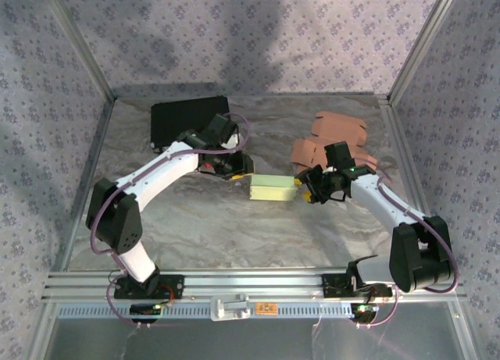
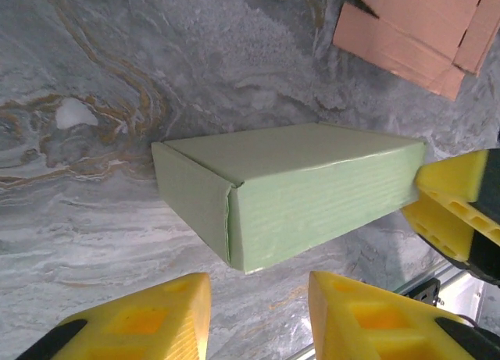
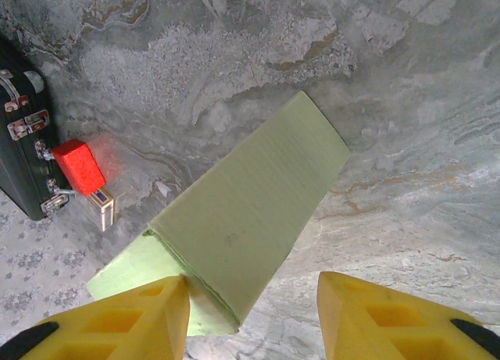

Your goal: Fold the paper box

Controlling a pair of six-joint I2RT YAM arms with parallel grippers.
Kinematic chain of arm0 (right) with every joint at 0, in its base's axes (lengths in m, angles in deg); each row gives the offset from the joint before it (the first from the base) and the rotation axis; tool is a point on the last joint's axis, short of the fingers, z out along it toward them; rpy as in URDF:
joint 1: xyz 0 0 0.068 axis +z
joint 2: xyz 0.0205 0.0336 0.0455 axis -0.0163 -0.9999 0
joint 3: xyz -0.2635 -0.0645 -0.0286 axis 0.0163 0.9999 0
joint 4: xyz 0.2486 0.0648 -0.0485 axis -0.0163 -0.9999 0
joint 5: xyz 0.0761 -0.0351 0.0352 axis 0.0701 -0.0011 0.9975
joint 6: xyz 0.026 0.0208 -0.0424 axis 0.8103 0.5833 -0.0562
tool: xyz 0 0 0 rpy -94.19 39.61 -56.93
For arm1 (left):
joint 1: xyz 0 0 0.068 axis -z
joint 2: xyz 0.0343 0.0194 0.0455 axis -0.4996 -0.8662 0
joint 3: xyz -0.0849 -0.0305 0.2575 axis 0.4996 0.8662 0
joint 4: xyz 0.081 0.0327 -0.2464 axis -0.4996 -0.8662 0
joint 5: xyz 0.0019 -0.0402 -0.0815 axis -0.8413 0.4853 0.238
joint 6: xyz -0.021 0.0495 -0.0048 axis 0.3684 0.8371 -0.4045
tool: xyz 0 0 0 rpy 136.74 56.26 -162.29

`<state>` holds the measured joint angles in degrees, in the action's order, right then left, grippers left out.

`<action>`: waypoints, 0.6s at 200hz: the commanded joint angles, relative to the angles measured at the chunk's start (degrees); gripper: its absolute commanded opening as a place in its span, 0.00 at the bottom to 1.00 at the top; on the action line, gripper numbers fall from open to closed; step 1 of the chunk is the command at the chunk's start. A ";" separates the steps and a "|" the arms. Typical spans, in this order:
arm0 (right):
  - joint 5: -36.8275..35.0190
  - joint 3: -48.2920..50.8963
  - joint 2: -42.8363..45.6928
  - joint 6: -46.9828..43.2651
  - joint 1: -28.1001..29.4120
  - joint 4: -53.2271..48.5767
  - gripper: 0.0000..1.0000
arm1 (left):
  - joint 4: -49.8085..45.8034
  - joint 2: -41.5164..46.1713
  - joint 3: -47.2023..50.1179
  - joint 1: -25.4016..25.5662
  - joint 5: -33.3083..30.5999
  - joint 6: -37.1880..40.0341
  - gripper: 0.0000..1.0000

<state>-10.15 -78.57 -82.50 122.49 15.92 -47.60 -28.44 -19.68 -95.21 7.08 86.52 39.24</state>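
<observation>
paper box [image 1: 273,190] near brown cardboard flats [image 1: 336,137]

The near half of the tabletop [image 1: 234,235] lies bare; passage there is free. At its middle the green box [image 1: 273,190] blocks the way, left gripper [image 1: 241,172] and right gripper [image 1: 303,190] crowding its ends; black case [image 1: 187,119] fills the far left corner, brown cardboard [image 1: 332,137] the far right.

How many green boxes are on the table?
1: the green box lies closed at mid-table, between the left gripper and the right gripper. None appears hidden.
</observation>
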 commanded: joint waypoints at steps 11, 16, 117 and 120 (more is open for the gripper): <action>-1.23 -0.57 -1.48 -1.06 0.08 -5.05 0.47 | 1.57 -2.33 1.87 0.38 3.80 0.04 0.36; -1.23 -0.61 -1.57 -1.14 0.11 -5.18 0.47 | 1.56 -2.64 2.18 0.40 4.01 0.08 0.36; -3.03 -6.54 -0.26 -5.32 0.08 -10.83 0.45 | 2.60 -3.80 5.86 1.67 1.66 2.95 0.24; -3.28 -6.84 0.00 -5.42 0.05 -10.97 0.45 | 2.63 -3.86 5.87 1.68 1.61 2.98 0.24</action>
<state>-10.83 -81.83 -83.42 120.06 16.07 -52.56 -24.86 -22.63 -90.14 8.20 88.77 40.55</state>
